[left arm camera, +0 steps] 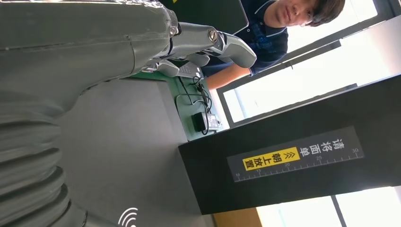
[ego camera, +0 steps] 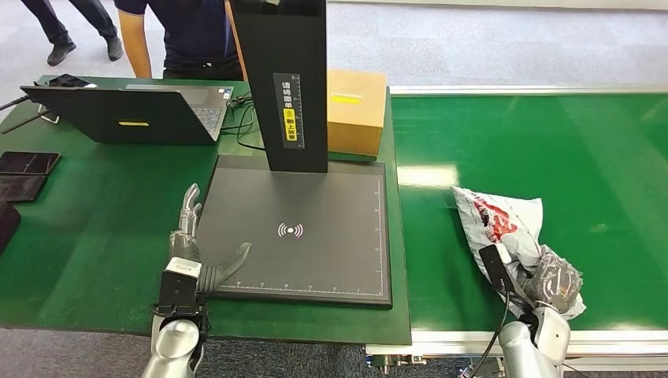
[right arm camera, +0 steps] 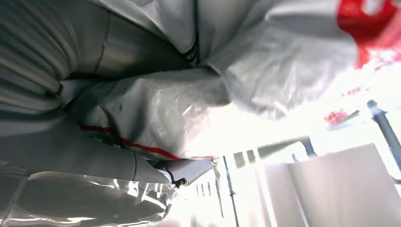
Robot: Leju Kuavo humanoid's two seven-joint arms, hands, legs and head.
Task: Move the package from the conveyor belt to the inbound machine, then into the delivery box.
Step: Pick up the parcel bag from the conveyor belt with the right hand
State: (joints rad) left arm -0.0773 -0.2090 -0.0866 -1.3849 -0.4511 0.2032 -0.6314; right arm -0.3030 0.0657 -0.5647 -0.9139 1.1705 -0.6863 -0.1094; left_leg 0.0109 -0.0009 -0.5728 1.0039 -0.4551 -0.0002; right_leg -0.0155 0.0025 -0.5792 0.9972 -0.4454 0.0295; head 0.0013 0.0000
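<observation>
Looking down from the head, I see my right robot hand [ego camera: 551,282] closed around the near end of the bag [ego camera: 504,224]. The bag is grey and white with red marks. It is held up above the green belt [ego camera: 551,150], near the edge by me, just right of the machine [ego camera: 303,228]. In the right wrist view the bag [right arm camera: 198,94] is crumpled up tight against my fingers [right arm camera: 94,165].

My left robot hand [ego camera: 197,256] is spread wide and holds nothing. It rests at the near left corner of the machine's flat black plate, with the thumb in the air above the plate. A black post [ego camera: 283,79] stands at the back of the plate, with a yellow label on it.

A brown box [ego camera: 356,110] sits behind the post. A laptop [ego camera: 130,114] is open on the green surface [ego camera: 87,228] to the left. A person [ego camera: 189,35] stands behind the laptop.
</observation>
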